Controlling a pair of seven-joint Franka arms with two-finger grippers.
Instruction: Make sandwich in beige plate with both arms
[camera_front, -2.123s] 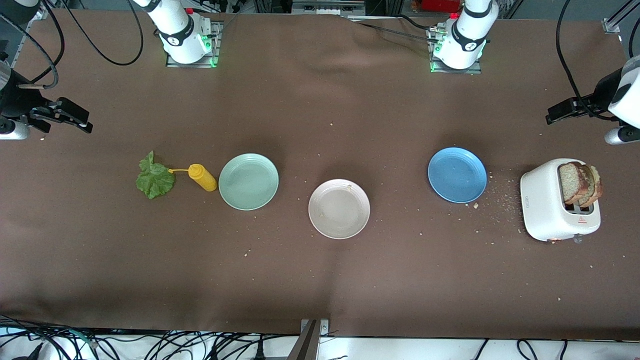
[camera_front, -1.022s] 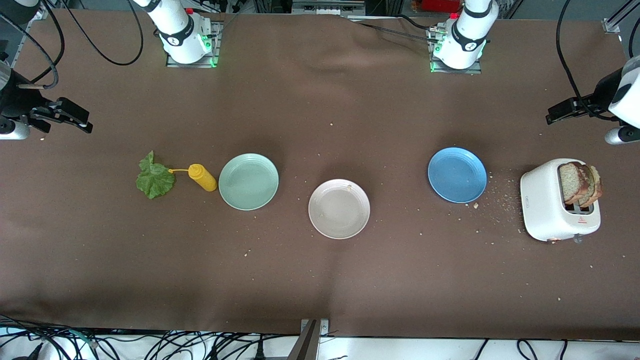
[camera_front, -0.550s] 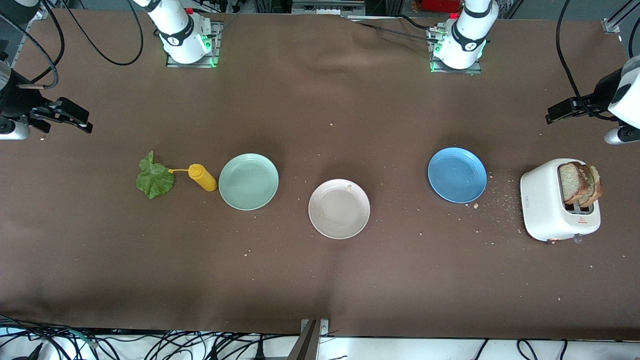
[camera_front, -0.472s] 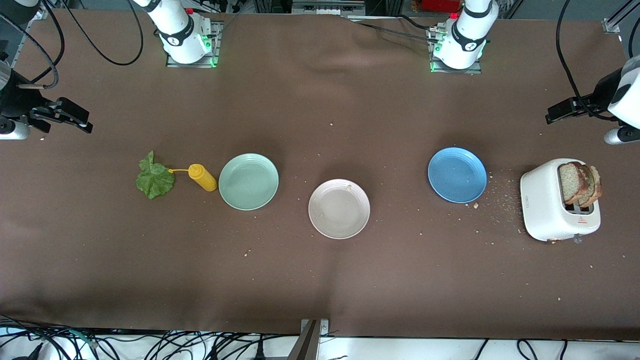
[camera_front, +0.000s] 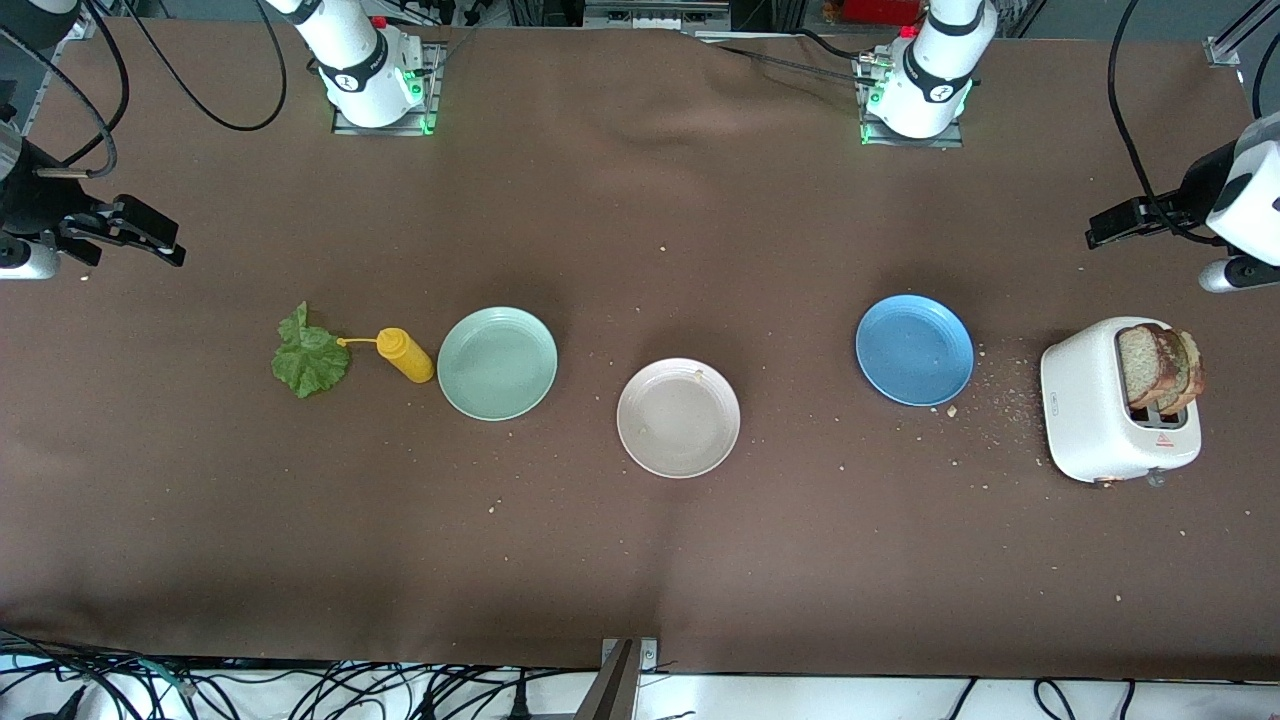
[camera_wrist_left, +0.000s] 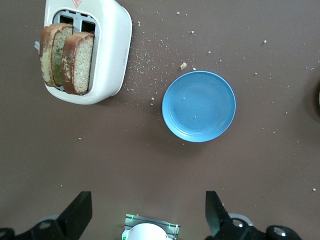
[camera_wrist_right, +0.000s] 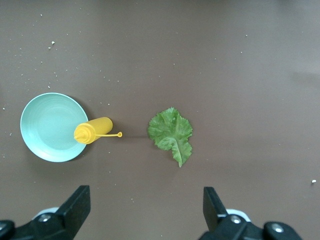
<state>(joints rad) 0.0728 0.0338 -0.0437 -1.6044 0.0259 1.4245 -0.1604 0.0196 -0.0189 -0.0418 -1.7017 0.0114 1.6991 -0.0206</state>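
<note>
The beige plate (camera_front: 678, 417) sits mid-table and holds only a few crumbs. The sandwich's parts lie apart. Brown bread slices (camera_front: 1160, 365) (camera_wrist_left: 65, 61) stand in a white toaster (camera_front: 1085, 410) (camera_wrist_left: 112, 45) at the left arm's end. A green lettuce leaf (camera_front: 310, 357) (camera_wrist_right: 171, 132) lies flat on the cloth toward the right arm's end. My left gripper (camera_front: 1095, 232) (camera_wrist_left: 147, 200) hangs open and empty high over the cloth beside the toaster. My right gripper (camera_front: 170, 245) (camera_wrist_right: 145, 195) hangs open and empty above the cloth near the lettuce.
A yellow squeeze bottle (camera_front: 404, 354) (camera_wrist_right: 93, 130) lies between the lettuce and a mint-green plate (camera_front: 497, 362) (camera_wrist_right: 45, 125). A blue plate (camera_front: 914, 349) (camera_wrist_left: 199, 106) sits between the beige plate and the toaster. Crumbs are scattered around the toaster.
The left arm's hand has shifted very slightly toward the table's middle. Nothing on the table has moved, and both grippers stay open.
</note>
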